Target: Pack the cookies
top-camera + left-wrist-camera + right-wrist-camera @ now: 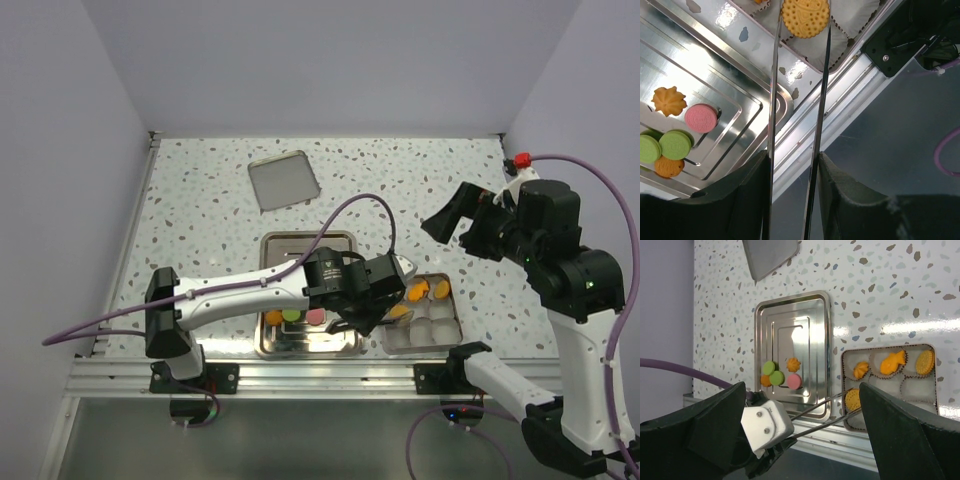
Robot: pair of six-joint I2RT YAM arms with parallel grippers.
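Pinches round orange cookie [805,20] w/ L gripper [804,7] at tin's [888,346] near-left corner; cookie's top cut off. Holds R gripper's [802,386] fingers [715,430] wide apart.

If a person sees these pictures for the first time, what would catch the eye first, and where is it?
First comes the left pincer, whose long thin blades pinch a round golden cookie over the left side of the square tin. Next come the bright green cookies and the pink cookie, lying close together on the steel tray to the left of that tin.
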